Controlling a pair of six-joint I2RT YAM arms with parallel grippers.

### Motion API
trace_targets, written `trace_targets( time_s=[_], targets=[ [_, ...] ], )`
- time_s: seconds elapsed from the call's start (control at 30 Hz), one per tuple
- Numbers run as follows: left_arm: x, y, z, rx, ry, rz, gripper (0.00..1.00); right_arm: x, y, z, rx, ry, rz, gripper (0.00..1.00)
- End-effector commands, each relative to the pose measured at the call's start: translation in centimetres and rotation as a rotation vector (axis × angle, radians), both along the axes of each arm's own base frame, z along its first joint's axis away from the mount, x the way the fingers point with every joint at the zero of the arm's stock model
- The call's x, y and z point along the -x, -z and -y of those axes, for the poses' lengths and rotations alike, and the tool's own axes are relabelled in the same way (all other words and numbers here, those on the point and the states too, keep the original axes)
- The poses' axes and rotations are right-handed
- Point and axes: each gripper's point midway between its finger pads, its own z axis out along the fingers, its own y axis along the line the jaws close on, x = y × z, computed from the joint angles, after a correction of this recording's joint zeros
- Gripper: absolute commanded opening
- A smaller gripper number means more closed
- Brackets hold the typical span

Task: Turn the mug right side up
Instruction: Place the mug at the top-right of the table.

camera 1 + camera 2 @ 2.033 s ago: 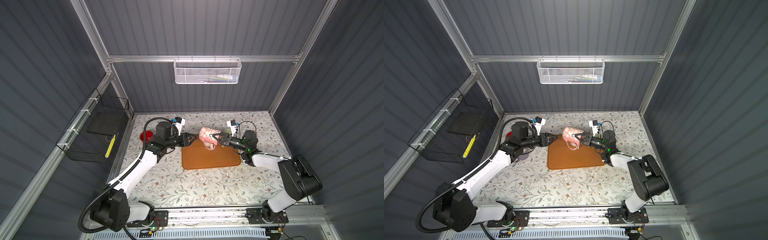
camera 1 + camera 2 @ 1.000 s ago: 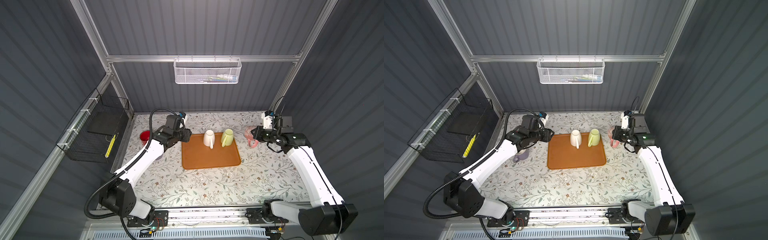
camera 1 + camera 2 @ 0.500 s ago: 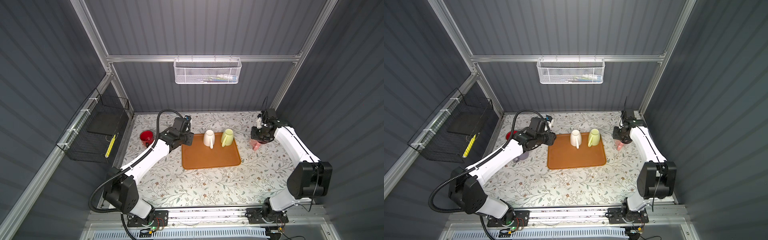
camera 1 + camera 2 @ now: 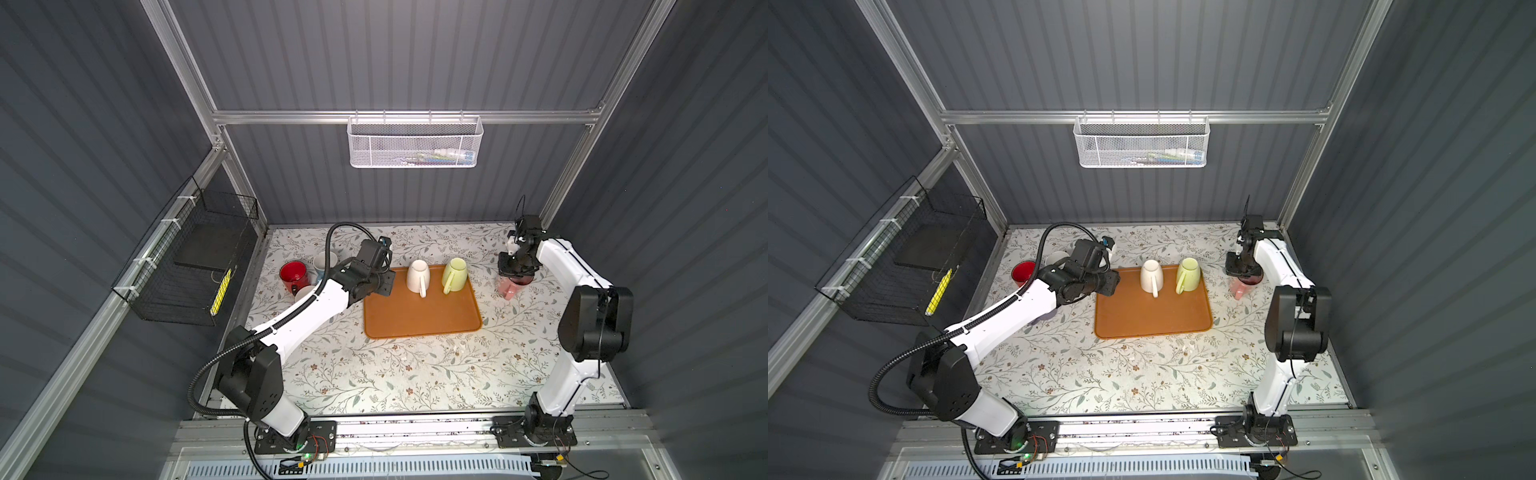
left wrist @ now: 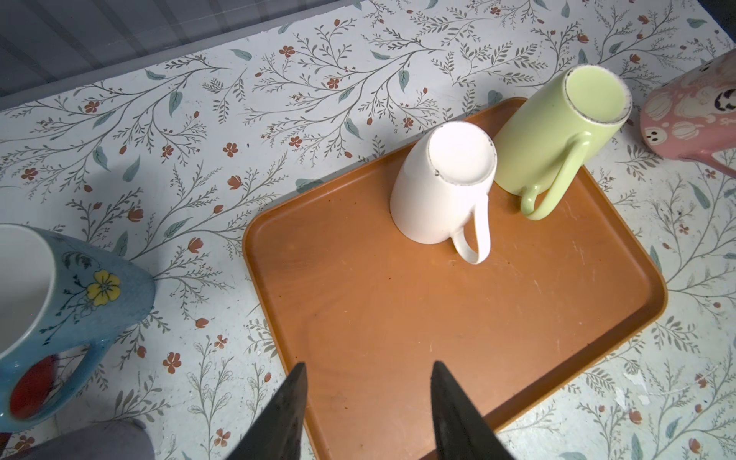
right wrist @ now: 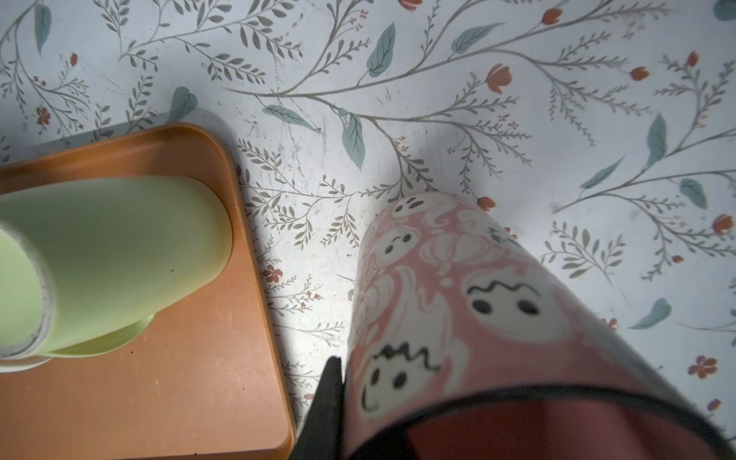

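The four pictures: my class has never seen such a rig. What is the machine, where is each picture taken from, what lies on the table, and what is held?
The machine is two white robot arms at a floral table. Two pictures look down from two overhead cameras; the other two come from cameras on the arms' wrists. An orange tray carries a white mug and a green mug, upside down. A red mug and a blue mug stand mouth-up beside it. The right end effector is shut on the rim of a pink ghost-patterned mug, mouth up. The left end effector is open and empty near the tray.
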Motion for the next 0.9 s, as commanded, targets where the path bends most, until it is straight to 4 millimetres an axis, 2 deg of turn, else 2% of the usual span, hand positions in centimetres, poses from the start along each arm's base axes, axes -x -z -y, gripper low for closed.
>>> trace_targets(
  time_s=[0.0,0.37,0.5,0.87],
  targets=[
    [-0.4,-1.0,0.3,0.023,-0.013,0.019,0.51,-1.1,-1.7,0.6,0.025,-0.021,0.039,0.0],
    [-0.1,-0.6,0.6,0.027,0.001,0.001,0.51,-1.9,-0.3,1.3,0.055,-0.036,-0.017,0.02],
    [-0.1,-0.7,0.6,0.028,0.005,-0.002,0.51,-2.1,-0.1,1.4,0.057,-0.036,-0.03,0.1],
    [0.2,-0.5,0.6,0.025,0.007,-0.013,0.51,-2.3,-0.4,1.3,0.055,-0.048,-0.024,0.42]
  ],
)
